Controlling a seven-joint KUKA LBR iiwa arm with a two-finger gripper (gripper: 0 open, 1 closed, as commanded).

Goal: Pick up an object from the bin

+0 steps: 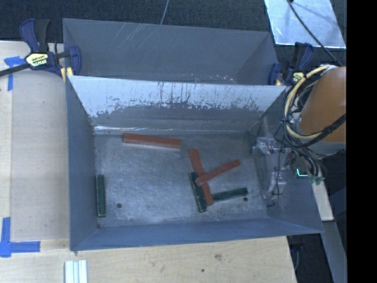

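Arm [327,108]: orange cover, above the right wall.
Bin [177,93]: grey metal.
Gripper [273,184]: low beside the right wall; open or closed, I cannot tell.
Nearest things: red-brown stick [222,171] and dark green stick [231,194], near its left, among crossed sticks.
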